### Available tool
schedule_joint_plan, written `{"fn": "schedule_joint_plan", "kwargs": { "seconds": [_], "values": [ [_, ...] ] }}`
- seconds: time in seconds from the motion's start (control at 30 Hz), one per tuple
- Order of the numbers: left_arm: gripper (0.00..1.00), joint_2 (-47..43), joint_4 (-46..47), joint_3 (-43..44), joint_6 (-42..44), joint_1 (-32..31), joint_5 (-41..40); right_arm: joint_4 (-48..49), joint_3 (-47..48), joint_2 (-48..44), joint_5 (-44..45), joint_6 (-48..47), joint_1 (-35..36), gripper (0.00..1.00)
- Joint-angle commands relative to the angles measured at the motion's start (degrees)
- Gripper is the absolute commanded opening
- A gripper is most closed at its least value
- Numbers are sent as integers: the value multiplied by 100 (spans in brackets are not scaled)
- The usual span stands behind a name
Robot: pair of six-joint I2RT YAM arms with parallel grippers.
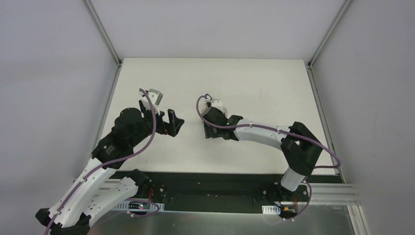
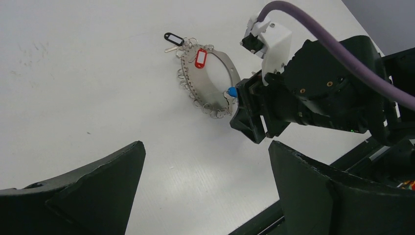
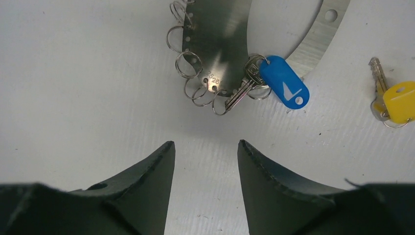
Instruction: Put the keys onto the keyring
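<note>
The keyring [image 3: 222, 34] is a flat silver crescent band with several small split rings along its edge, lying on the white table. A silver key with a blue tag [image 3: 285, 82] hangs on it. A loose key with a yellow tag [image 3: 397, 101] lies to the right. My right gripper [image 3: 205, 147] is half open and empty, just short of the ring. In the left wrist view the keyring [image 2: 208, 83] carries a red tag [image 2: 200, 58] and a black tag [image 2: 172, 37]. My left gripper [image 2: 205, 149] is open and empty, well back from the ring.
In the top view the left gripper [image 1: 164, 119] and right gripper [image 1: 208, 132] face each other near the middle of the table [image 1: 254, 88]. The black rail [image 1: 215, 188] runs along the near edge. The keyring is hidden under the right wrist there.
</note>
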Motion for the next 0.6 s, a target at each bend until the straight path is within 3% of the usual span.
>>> {"fn": "schedule_joint_plan", "kwargs": {
  "seconds": [0.0,0.27,0.57],
  "values": [
    [99,-81,6,-43,-20,82,19,-9,41,92,328,176,118,52],
    [99,-43,6,-37,-58,99,258,127,-101,427,672,312,264,43],
    [99,-77,4,-28,-57,108,270,226,28,661,1045,285,333,40]
  ]
}}
